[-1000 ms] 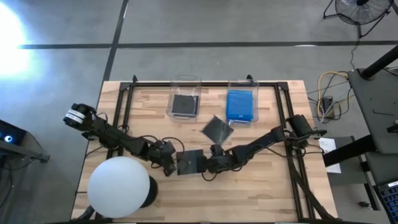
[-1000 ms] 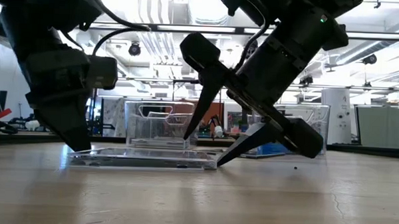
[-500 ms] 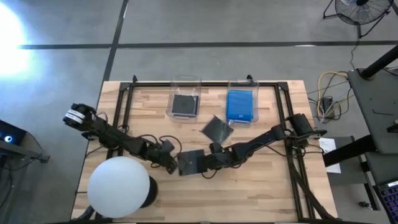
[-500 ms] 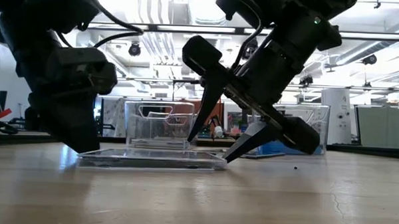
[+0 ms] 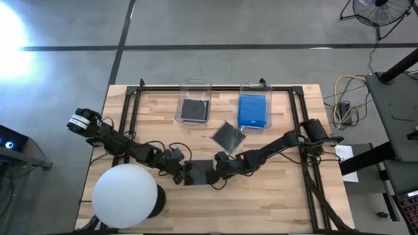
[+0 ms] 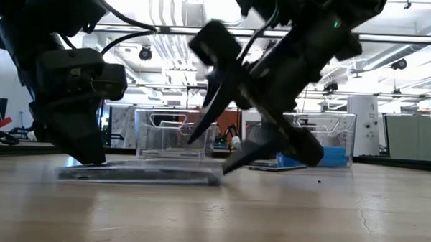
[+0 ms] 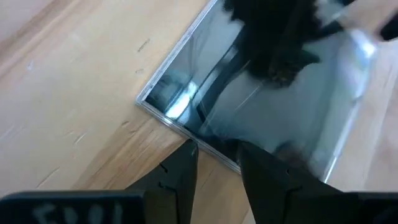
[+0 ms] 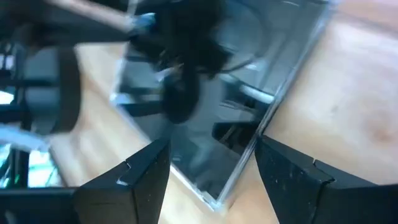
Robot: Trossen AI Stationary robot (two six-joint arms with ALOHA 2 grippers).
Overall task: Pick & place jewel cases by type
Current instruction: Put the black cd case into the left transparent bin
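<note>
Glossy dark square jewel case (image 5: 200, 173) flat at table centre, 6 o'clock of bins. L gripper (image 5: 183, 175) & R gripper (image 5: 217, 171) both spread, flanking its edges. Risk: case skids or pops up if squeezed unevenly

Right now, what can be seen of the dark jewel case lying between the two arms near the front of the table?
The dark jewel case is a thin, flat, glossy square of clear-edged plastic with a dark inside, mirroring the arms above it. It lies flat on the bare wood of the table, closed as far as can be seen. The left tool meets one edge, its fingers open at that rim; the right tool, also open, stands at the opposite edge. In the low view the case looks blurred.
</note>
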